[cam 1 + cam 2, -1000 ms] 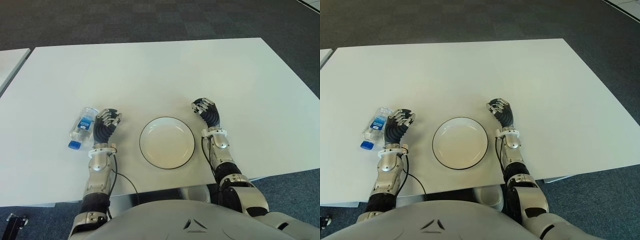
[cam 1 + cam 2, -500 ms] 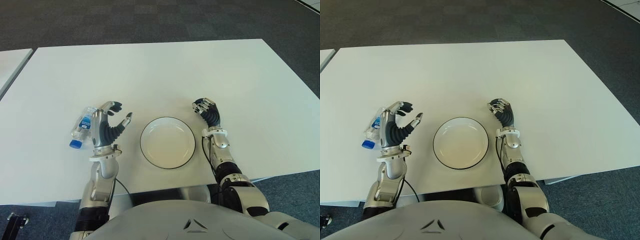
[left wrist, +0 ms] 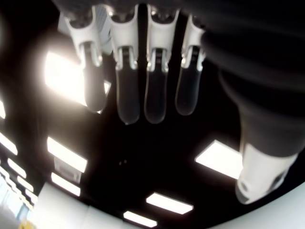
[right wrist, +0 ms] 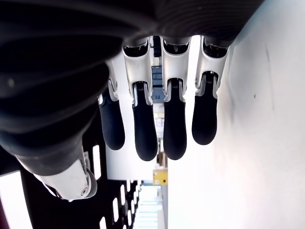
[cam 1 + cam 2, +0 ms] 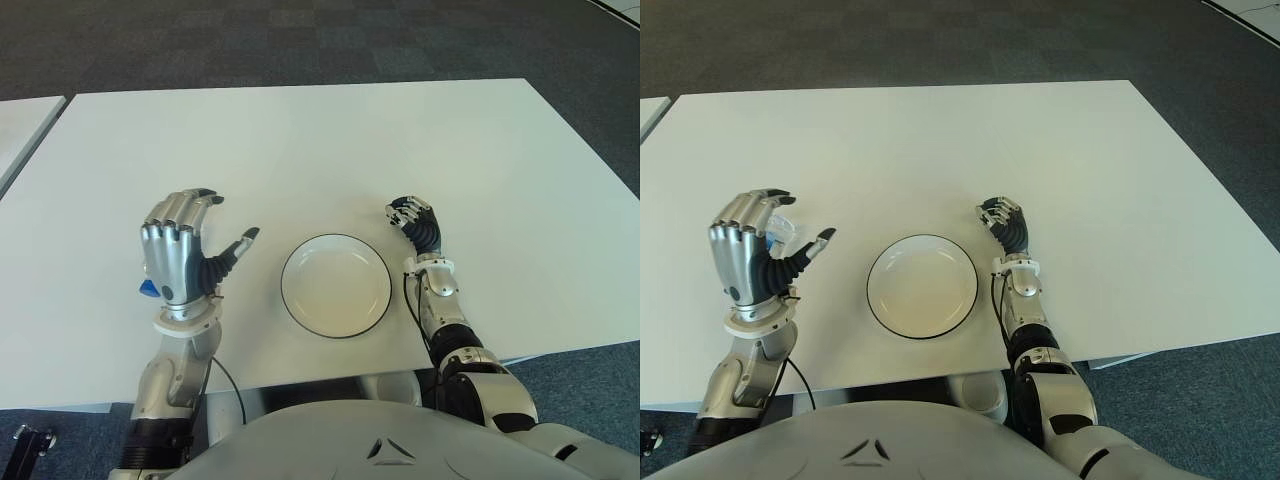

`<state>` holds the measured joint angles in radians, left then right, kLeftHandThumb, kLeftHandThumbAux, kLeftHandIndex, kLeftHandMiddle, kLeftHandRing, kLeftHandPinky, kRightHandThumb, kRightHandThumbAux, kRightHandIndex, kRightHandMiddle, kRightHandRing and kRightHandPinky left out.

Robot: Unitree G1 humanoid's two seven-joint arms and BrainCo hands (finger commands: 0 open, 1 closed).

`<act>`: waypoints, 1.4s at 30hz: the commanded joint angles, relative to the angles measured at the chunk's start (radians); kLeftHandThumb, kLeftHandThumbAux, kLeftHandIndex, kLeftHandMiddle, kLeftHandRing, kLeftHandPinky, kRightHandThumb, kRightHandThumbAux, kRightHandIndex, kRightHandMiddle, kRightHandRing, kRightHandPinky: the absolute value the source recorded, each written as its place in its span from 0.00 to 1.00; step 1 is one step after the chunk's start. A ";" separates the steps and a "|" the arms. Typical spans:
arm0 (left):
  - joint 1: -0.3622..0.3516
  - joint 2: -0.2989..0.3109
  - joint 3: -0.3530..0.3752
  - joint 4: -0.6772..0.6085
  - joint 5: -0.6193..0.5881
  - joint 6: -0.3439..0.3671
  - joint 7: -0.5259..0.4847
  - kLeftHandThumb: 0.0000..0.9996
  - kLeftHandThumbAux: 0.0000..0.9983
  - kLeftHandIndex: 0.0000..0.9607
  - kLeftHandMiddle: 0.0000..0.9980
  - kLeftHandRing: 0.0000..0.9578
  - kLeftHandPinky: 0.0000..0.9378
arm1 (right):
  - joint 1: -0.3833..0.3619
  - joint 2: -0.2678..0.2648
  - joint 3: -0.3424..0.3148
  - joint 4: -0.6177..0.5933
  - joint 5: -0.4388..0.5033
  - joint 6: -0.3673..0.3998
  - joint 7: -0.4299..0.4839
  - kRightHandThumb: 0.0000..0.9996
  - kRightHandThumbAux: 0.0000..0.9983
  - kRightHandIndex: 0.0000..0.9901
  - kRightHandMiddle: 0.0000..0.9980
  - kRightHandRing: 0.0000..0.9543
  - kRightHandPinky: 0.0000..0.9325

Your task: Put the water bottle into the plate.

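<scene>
Your left hand (image 5: 178, 255) raised over water bottle (image 5: 783, 229), fingers spread, empty, plate (image 5: 335, 285) beside, right hand (image 5: 415, 223) loose, empty, on worktop (image 5: 320, 150).

Water bottle (image 5: 783, 228): one, mostly hidden behind the raised left hand.
Plate (image 5: 335, 285): one, white with a dark rim.
Counter (image 5: 330, 150): one large white surface; the corner of a second shows at the far left.
Robot hands: two, left hand (image 5: 178, 255) and right hand (image 5: 416, 222).
</scene>
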<state>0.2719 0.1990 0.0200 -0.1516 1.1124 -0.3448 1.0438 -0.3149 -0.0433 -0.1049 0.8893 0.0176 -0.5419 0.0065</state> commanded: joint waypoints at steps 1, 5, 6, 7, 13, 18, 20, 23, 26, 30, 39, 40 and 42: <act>0.010 -0.047 0.019 0.002 0.011 0.103 0.090 0.51 0.66 0.31 0.29 0.29 0.25 | 0.025 0.011 -0.004 0.029 0.004 0.039 -0.012 0.71 0.73 0.43 0.48 0.50 0.54; 0.024 -0.107 0.050 0.015 -0.036 0.218 0.086 0.36 0.50 0.13 0.17 0.14 0.07 | 0.025 0.014 -0.005 0.026 0.006 0.040 -0.014 0.71 0.73 0.43 0.48 0.50 0.53; 0.027 -0.123 0.057 0.019 -0.049 0.246 0.079 0.34 0.44 0.09 0.12 0.09 0.04 | 0.026 0.014 -0.005 0.024 0.008 0.040 -0.014 0.71 0.73 0.43 0.48 0.50 0.53; 0.028 -0.144 0.063 0.014 -0.056 0.285 0.066 0.33 0.42 0.07 0.10 0.07 0.03 | 0.026 0.015 -0.006 0.023 0.010 0.039 -0.011 0.71 0.73 0.43 0.48 0.50 0.53; -0.002 -0.188 0.082 -0.010 -0.080 0.426 0.020 0.37 0.24 0.01 0.01 0.01 0.00 | 0.031 0.020 -0.010 0.014 0.023 0.039 0.004 0.71 0.73 0.43 0.48 0.49 0.53; -0.034 -0.228 0.074 -0.042 -0.060 0.577 -0.072 0.50 0.16 0.00 0.00 0.00 0.00 | 0.033 0.021 -0.013 0.009 0.020 0.049 -0.010 0.71 0.73 0.43 0.48 0.49 0.53; -0.034 -0.235 0.066 -0.054 -0.053 0.617 -0.096 0.52 0.15 0.00 0.00 0.00 0.00 | 0.033 0.020 -0.012 0.007 0.015 0.054 -0.018 0.71 0.73 0.43 0.47 0.49 0.51; -0.041 -0.245 0.055 -0.068 -0.031 0.689 -0.142 0.55 0.15 0.00 0.00 0.00 0.00 | 0.032 0.018 -0.010 0.002 0.007 0.076 -0.037 0.71 0.73 0.43 0.47 0.48 0.50; -0.059 -0.241 0.049 -0.068 -0.007 0.747 -0.177 0.56 0.14 0.00 0.00 0.00 0.00 | 0.032 0.016 -0.008 -0.007 0.000 0.101 -0.055 0.71 0.73 0.43 0.47 0.48 0.50; -0.104 -0.204 0.048 -0.023 0.013 0.811 -0.222 0.57 0.13 0.00 0.00 0.00 0.00 | 0.033 0.013 -0.003 -0.019 -0.009 0.128 -0.074 0.71 0.73 0.43 0.46 0.47 0.48; -0.156 -0.113 0.003 0.127 0.001 0.883 -0.364 0.56 0.14 0.00 0.00 0.00 0.00 | 0.038 0.004 0.002 -0.030 -0.008 0.108 -0.059 0.71 0.73 0.43 0.47 0.50 0.53; -0.162 -0.103 -0.005 0.144 -0.006 0.883 -0.388 0.56 0.14 0.00 0.00 0.00 0.00 | 0.037 0.003 0.001 -0.031 -0.007 0.110 -0.060 0.71 0.73 0.43 0.46 0.50 0.53; -0.168 -0.088 -0.019 0.161 -0.016 0.884 -0.419 0.57 0.15 0.00 0.00 0.00 0.00 | 0.036 0.001 0.000 -0.031 -0.006 0.113 -0.062 0.71 0.73 0.43 0.46 0.50 0.53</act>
<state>0.1185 0.0903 0.0273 -0.0332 1.1109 0.5288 0.6861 -0.3127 -0.0438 -0.1007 0.8339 0.0086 -0.4618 -0.0560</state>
